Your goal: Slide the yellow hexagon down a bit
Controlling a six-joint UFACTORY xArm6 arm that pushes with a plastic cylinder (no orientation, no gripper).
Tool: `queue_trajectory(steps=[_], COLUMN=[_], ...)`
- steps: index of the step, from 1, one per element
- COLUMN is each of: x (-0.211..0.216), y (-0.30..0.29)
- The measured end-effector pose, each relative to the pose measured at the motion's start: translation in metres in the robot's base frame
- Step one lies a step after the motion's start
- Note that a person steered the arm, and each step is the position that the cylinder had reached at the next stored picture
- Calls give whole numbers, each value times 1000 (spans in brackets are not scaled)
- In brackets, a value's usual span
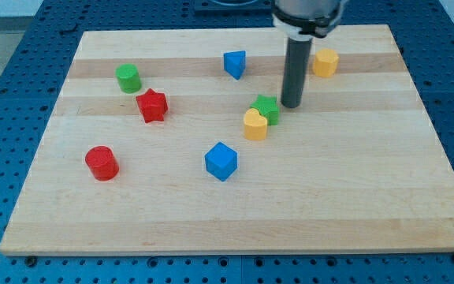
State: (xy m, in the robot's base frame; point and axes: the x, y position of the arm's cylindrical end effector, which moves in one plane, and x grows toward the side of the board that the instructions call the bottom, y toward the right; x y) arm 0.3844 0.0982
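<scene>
A pale wooden surface [235, 213] is seen filling most of the view, laid on a blue perforated bench [6, 95]. A dark rod [294, 71] is seen descending from the view's top, and my tip [292, 106] is set on the surface right of centre. No fingers are fitted to this arm; only the bare rod is present, so nothing is gripped or held by it.

The yellow hexagon [325, 62] is found up and to the view's right of my tip, near it but apart from it, close to the surface's top edge. The rod is seen just to the hexagon's left.

The green star [267, 108] is placed just to the view's left of my tip, so close that contact cannot be ruled in or out. The yellow heart [254, 125] is pressed against the green star's lower-left side, slightly below and left of my tip.

The blue cube [221, 161] is located further down and left of my tip, well apart from it. The blue triangle [234, 63] is set up and to the left of my tip, level with the hexagon.

The red star [152, 105] is found far to the left of my tip, with the green cylinder [128, 78] just above and left of that star. The red cylinder [101, 163] is placed farthest from my tip, down at the view's lower left.
</scene>
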Motion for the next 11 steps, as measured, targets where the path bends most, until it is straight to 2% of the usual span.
queue_trajectory(steps=[2,3,5,6,7,8,9,10,11], x=[-29,-49,-120,-121,-92,-57,-61,-83,-85], y=[82,105,108,72,49,41,42,71,114])
